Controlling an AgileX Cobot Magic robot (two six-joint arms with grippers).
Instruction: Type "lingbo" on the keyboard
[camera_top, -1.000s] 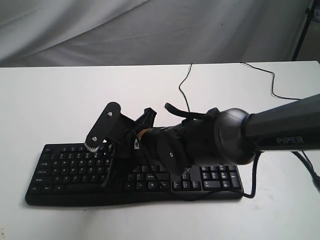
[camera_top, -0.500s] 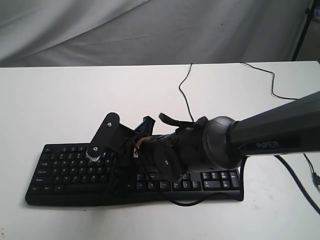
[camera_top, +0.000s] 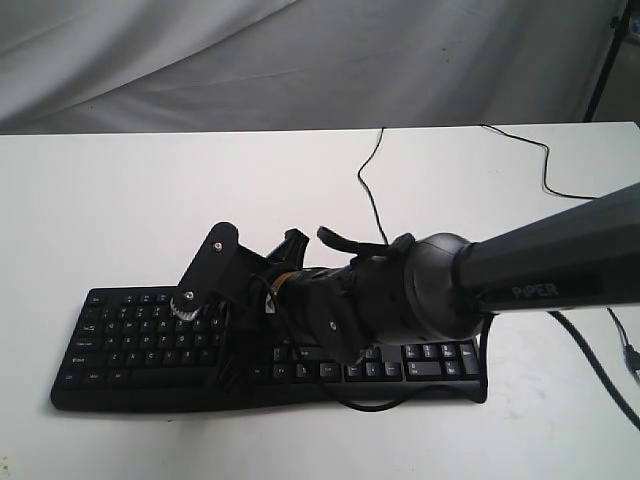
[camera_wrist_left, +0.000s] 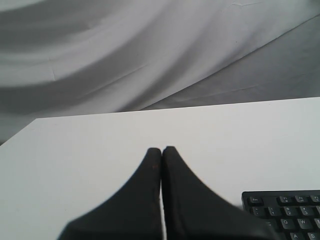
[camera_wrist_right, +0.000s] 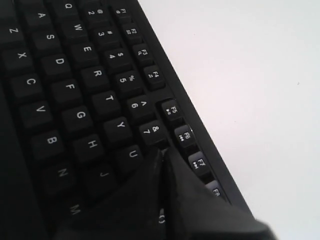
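Observation:
The black keyboard (camera_top: 130, 340) lies on the white table toward the front, its thin cable (camera_top: 368, 180) running to the back. My right arm (camera_top: 420, 295) reaches across from the right and covers the keyboard's middle. The right gripper (camera_wrist_right: 162, 151) is shut with nothing in it. Its joined tips are down at the keys (camera_wrist_right: 75, 90), just beside U and below the 7 and 8 keys; whether they touch a key cannot be told. The left gripper (camera_wrist_left: 161, 149) is also shut and empty, hovering over bare table with the keyboard's Esc corner (camera_wrist_left: 282, 210) beside it.
A second black cable (camera_top: 545, 160) crosses the table's back right. A dark stand leg (camera_top: 608, 60) rises at the far right. Grey cloth (camera_top: 300, 60) hangs behind the white table (camera_top: 120, 200).
Over the last second the right arm has swung left and dropped lower over the keyboard's middle. In the last half second it has barely moved.

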